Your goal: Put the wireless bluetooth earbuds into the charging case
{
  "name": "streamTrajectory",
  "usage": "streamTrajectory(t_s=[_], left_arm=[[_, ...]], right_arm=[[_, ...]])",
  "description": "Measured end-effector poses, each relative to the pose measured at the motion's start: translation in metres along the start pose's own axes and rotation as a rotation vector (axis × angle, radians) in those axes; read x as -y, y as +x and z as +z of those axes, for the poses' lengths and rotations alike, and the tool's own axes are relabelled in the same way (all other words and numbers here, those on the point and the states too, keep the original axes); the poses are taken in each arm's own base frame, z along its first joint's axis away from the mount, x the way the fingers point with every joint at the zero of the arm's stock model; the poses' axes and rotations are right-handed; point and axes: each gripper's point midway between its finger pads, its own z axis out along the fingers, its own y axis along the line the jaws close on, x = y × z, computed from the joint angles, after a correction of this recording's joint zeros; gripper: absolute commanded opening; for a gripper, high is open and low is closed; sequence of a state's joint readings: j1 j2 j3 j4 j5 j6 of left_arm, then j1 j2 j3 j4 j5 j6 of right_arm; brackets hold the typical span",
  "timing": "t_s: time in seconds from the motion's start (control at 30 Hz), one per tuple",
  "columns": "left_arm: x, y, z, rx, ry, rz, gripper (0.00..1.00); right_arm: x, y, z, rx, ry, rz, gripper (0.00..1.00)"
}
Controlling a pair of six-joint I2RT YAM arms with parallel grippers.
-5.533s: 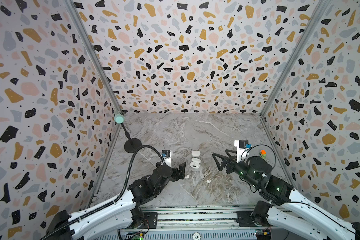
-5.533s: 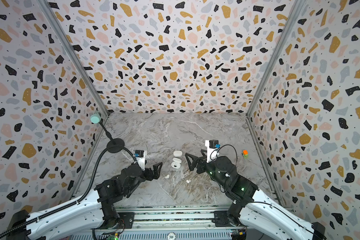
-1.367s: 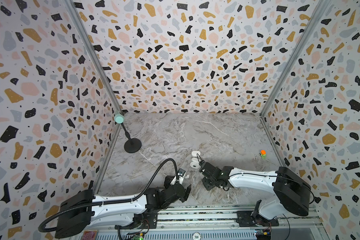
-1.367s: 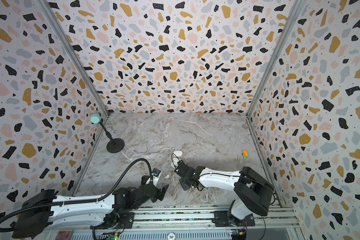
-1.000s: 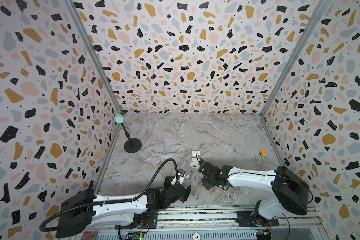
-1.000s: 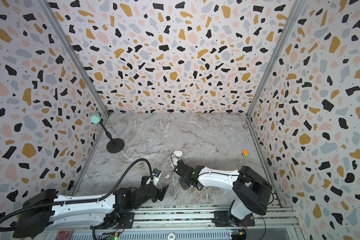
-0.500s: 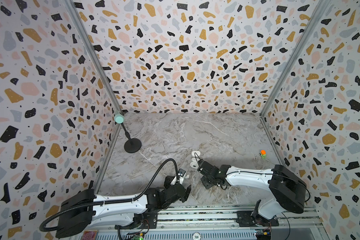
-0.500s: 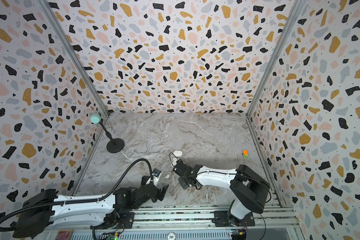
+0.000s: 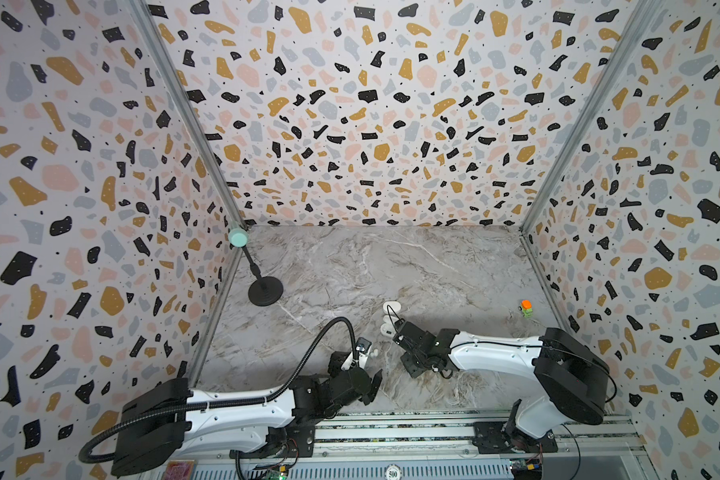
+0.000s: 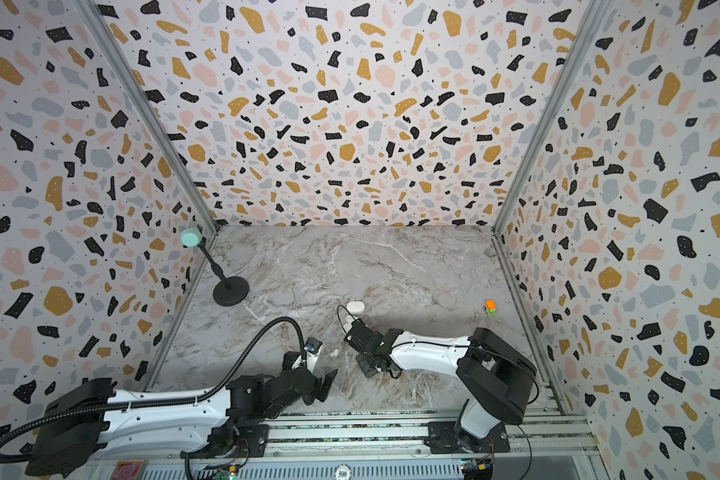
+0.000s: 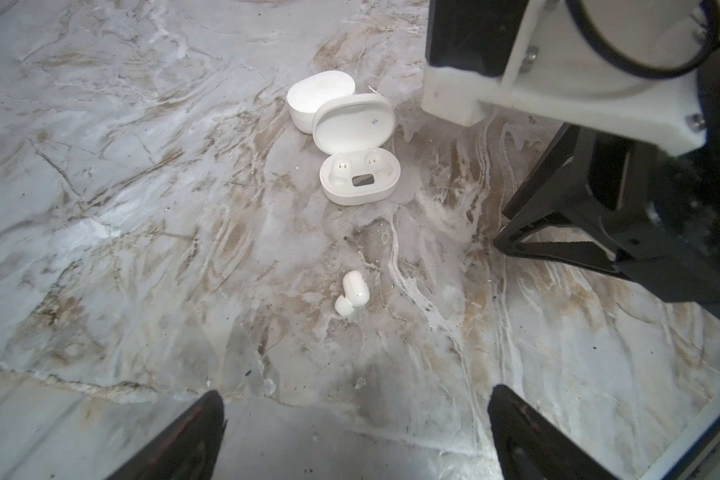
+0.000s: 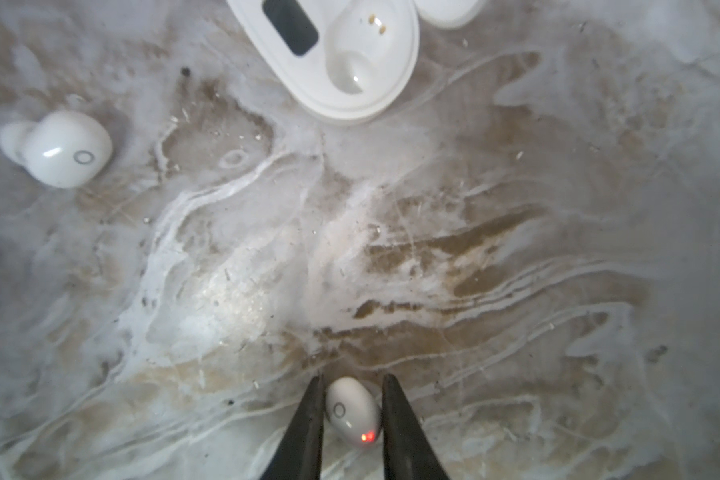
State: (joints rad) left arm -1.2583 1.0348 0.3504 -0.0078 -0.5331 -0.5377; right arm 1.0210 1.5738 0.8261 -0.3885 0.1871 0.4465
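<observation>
The open white charging case [image 11: 360, 183] sits on the marble with its lid [image 11: 352, 122] up and both wells empty; my right wrist hides part of it in both top views [image 9: 386, 330]. One of the wireless bluetooth earbuds [image 12: 352, 409], showing a red light, lies on the table, and my right gripper [image 12: 353, 378] is part open around it, a finger at each side. A second earbud [image 11: 352, 293] lies loose between the case and my left gripper [image 11: 356, 405]. That gripper hovers low with its jaws wide open and nothing in them.
A closed white case [image 11: 316, 97] stands right behind the open one. A black stand [image 9: 265, 291] with a mint ball top [image 9: 238, 237] is at the back left. A small orange and green toy [image 9: 526, 308] sits by the right wall. Metal rails [image 9: 391, 432] run along the front.
My right gripper has come far down to the table and slightly left and its jaws have drawn in on the earbud. The left arm has moved down and toward the front.
</observation>
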Motion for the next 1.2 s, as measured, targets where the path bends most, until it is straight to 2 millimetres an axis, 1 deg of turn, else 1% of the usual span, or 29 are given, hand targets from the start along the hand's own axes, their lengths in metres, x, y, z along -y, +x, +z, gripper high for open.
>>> streamTrajectory(t_s=[0.57, 0.97, 1.2], left_arm=[[0.0001, 0.0, 0.0, 0.0, 0.0, -0.001, 1.0], [0.0001, 0.0, 0.0, 0.0, 0.0, -0.001, 1.0], [0.0001, 0.0005, 0.0002, -0.001, 0.0, 0.0, 1.0]], right_arm=[[0.0009, -0.0005, -0.0003, 0.001, 0.006, -0.004, 0.18], [0.0009, -0.002, -0.002, -0.003, 0.009, -0.008, 0.2], [0.0017, 0.0004, -0.0005, -0.018, 0.015, -0.013, 0.2]])
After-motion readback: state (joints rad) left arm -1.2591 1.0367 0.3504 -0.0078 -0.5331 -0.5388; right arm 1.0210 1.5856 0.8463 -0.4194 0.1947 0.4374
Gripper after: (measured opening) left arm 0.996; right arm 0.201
